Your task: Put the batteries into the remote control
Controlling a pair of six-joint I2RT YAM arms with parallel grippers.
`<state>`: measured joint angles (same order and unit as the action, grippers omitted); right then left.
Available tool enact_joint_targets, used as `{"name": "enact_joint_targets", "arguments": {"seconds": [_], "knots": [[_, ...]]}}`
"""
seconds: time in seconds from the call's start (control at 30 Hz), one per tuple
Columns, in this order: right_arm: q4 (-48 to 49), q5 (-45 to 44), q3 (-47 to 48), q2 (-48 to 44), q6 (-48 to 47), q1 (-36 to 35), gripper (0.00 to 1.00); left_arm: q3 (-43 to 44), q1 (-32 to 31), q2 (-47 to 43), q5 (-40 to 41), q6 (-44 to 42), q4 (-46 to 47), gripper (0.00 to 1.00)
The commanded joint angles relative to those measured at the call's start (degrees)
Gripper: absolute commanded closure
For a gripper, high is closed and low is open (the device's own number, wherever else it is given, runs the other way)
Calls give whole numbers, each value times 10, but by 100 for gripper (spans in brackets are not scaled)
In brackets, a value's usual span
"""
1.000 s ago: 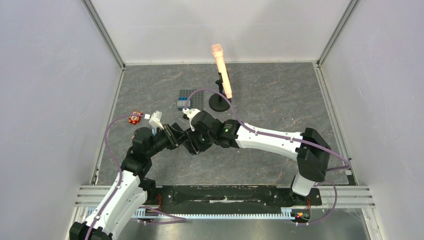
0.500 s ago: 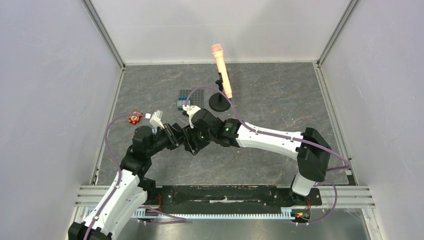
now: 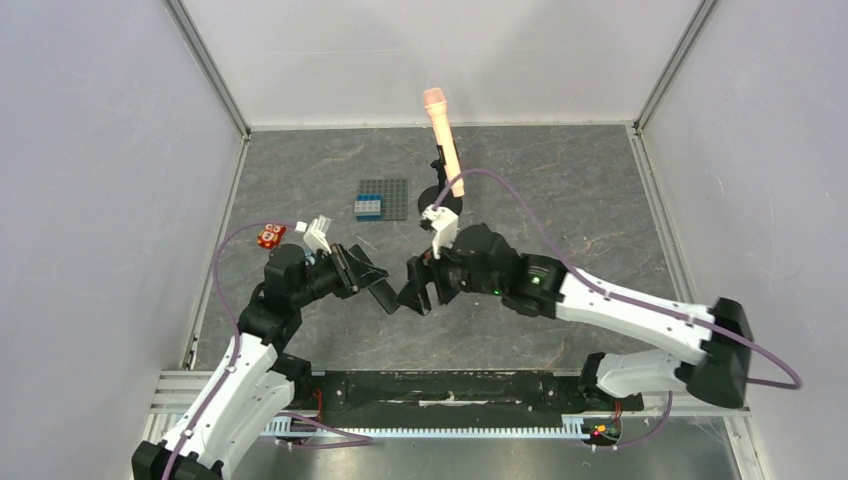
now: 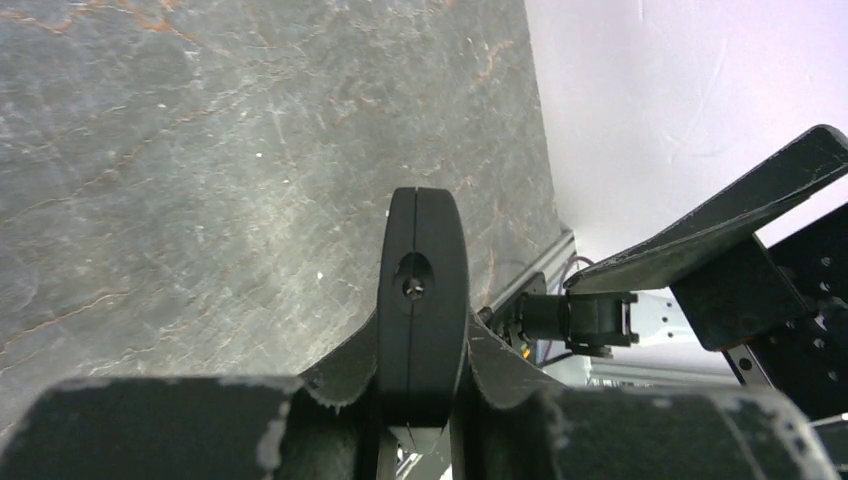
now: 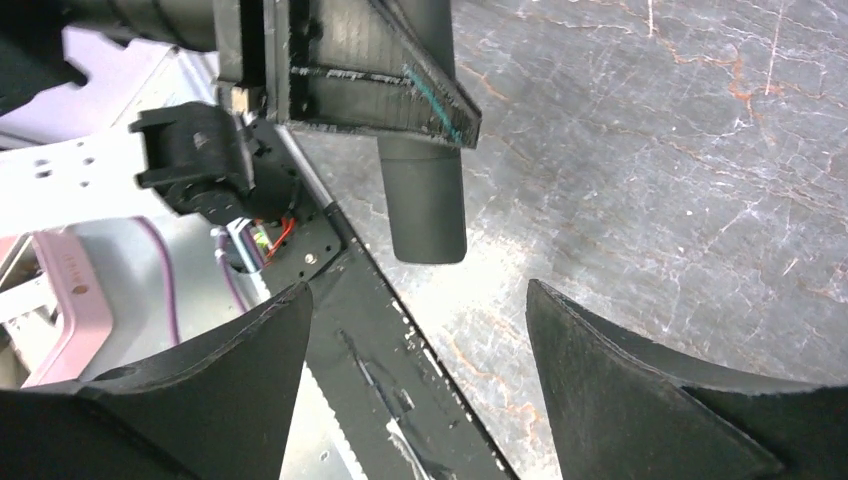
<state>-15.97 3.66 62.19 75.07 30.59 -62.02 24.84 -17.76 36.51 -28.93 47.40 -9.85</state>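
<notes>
You have the left gripper (image 3: 368,278) clamped tight on the remote control (image 5: 425,210) | right gripper (image 3: 412,290) spread wide, holding nothing, at its 3 o'clock | microphone (image 3: 441,130) at 1 o'clock

Near the middle of the worktop (image 3: 560,200) the left tool (image 3: 366,277) and the right tool (image 3: 413,290) face each other across a narrow gap, and the remote control (image 5: 425,210) clamped in the left one juts into it toward the right one's wide-spread fingers (image 5: 640,390). Behind them the microphone (image 3: 441,135) on its stand and the studded grey plate (image 3: 392,192) with a blue brick (image 3: 368,207) block the far middle, and a small red object (image 3: 270,236) lies near the left wall. The far right of the worktop is bare, the right arm (image 3: 620,310) stretching across its nearer side.
</notes>
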Motion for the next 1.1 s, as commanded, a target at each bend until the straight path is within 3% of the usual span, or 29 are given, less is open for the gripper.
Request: {"name": "enact_joint_targets", "arguments": {"seconds": [0.0, 0.17, 0.3, 0.4, 0.6, 0.8, 0.97, 1.07], "knots": [[71, 40, -73, -90, 9, 0, 20, 38, -1, -15, -95, 3, 54, 98], [154, 71, -157, -158, 47, 0, 21, 66, -1, -4, -211, 15, 83, 98], [205, 123, -169, -165, 53, 0, 23, 76, -2, 3, -291, 25, 96, 98], [232, 144, -170, -157, 56, 1, 26, 70, -2, 2, -346, 61, 165, 98], [368, 204, -199, -124, 120, 0, 34, 78, -3, -10, -355, 64, 177, 98], [390, 216, -179, -80, 136, -1, 41, 68, -3, -9, -353, 93, 214, 98], [406, 212, -178, -57, 152, -1, 55, 65, -3, -10, -351, 97, 216, 96], [434, 219, -189, -51, 175, 0, 71, 63, -4, -11, -348, 97, 218, 90]]}}
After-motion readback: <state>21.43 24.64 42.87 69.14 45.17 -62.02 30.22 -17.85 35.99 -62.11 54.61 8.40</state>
